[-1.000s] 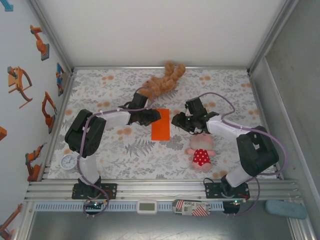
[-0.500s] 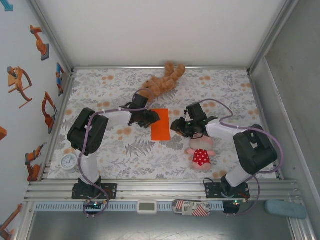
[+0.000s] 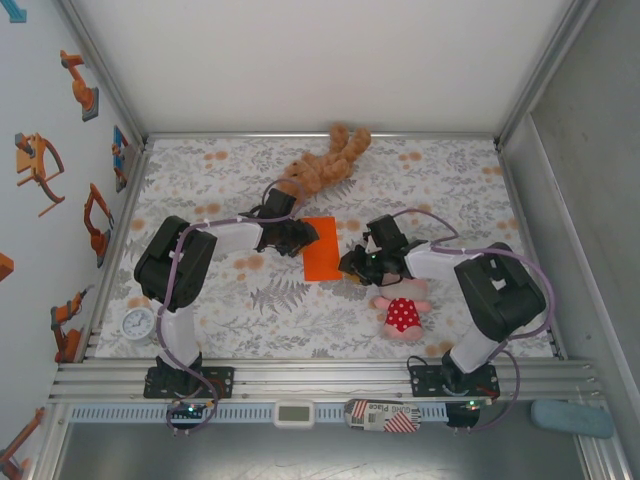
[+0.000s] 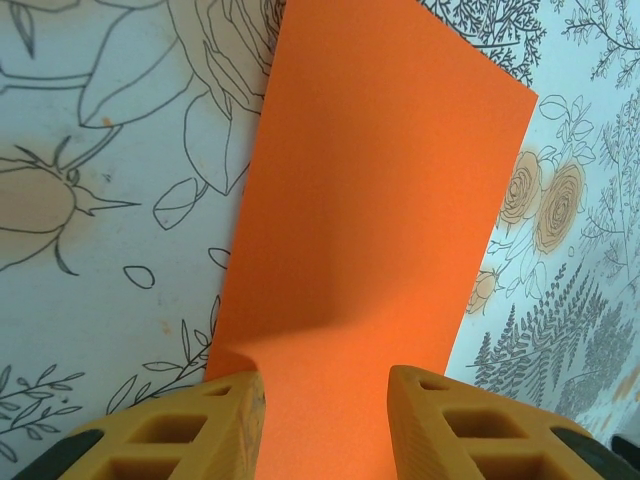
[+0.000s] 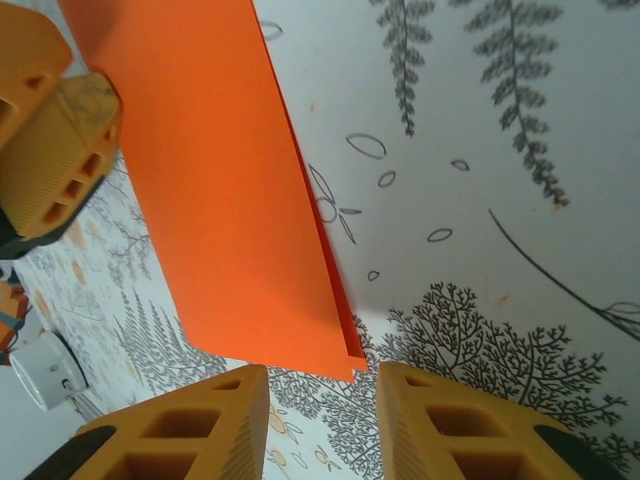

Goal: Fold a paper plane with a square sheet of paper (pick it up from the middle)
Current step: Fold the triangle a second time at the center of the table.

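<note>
Flanking the thin, bright orange folded sheet of paper (image 3: 321, 248) lying flat mid-tabletop (image 3: 450, 180), with left jaws and right jaws both narrowly apart and empty, risking a skid or crumpled edge from any uneven pinch.

Brown plush bear (image 3: 325, 160) lies at far edge of floral tablecloth (image 3: 440, 180). Pink doll w/ red dotted dress (image 3: 402, 305) sits nr front, right of centre. White round timer (image 3: 138, 323) at front-left corner.

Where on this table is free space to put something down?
Free: the far right corner, between brown bear and right wall; the near strip between white clock and pink doll. Crowded: the middle, where left gripper and right gripper flank the orange paper.
</note>
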Controlling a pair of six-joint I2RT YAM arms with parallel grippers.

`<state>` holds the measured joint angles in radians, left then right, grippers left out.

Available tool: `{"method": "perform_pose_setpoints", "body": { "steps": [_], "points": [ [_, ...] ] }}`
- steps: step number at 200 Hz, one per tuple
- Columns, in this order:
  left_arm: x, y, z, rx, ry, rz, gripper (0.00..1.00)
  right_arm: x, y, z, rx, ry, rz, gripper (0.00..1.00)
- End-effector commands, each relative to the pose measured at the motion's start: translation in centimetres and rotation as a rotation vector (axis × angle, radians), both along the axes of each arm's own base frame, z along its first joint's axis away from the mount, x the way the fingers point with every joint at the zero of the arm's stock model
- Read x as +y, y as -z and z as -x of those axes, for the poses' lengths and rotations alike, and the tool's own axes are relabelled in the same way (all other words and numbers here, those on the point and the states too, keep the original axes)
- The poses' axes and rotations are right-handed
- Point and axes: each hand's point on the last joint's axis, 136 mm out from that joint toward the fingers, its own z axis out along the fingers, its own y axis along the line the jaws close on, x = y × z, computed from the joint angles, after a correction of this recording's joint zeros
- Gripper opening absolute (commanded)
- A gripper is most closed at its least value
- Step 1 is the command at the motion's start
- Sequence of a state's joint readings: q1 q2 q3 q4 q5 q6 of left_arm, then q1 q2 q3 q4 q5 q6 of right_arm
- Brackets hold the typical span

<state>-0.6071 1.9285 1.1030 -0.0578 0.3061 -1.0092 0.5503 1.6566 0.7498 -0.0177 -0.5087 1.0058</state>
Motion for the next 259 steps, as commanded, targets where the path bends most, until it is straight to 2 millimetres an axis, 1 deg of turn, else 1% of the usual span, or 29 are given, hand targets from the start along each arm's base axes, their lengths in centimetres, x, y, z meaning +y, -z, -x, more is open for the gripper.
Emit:
{"method": "perform_pose_setpoints", "body": {
  "steps": [1, 38, 63, 101, 164, 220, 241, 259],
  "points": [
    [2.5, 3.5, 3.1, 0.136, -0.021, -0.11, 0.39, 0.1, 0.8, 0.7, 0.015, -0.025, 0.021, 0.31],
    [2.4, 3.6, 3.2, 0.137, -0.02, -0.106, 0.38, 0.5, 0.9, 0.5, 0.004, -0.038, 0.0, 0.25],
    [2.4, 3.6, 3.2, 0.138, -0.018, -0.106, 0.37, 0.8, 0.8, 0.4, -0.002, -0.041, -0.013, 0.19],
    [2.3, 3.7, 3.2, 0.141, -0.015, -0.104, 0.37, 1.1, 0.9, 0.3, 0.003, -0.048, -0.027, 0.17],
    [2.3, 3.7, 3.3, 0.14, -0.01, -0.103, 0.37, 1.5, 0.2, -0.5, -0.036, -0.03, -0.055, 0.17],
    [2.3, 3.6, 3.3, 0.139, -0.006, -0.105, 0.36, 1.5, 0.4, -1.1, -0.046, -0.011, -0.051, 0.17],
    [2.4, 3.5, 3.3, 0.136, -0.005, -0.105, 0.36, 1.4, 0.5, -1.0, -0.042, -0.008, -0.046, 0.15],
    [2.3, 3.4, 3.2, 0.132, -0.005, -0.102, 0.36, 1.3, 0.6, -0.8, -0.036, -0.005, -0.039, 0.09]
  ]
}}
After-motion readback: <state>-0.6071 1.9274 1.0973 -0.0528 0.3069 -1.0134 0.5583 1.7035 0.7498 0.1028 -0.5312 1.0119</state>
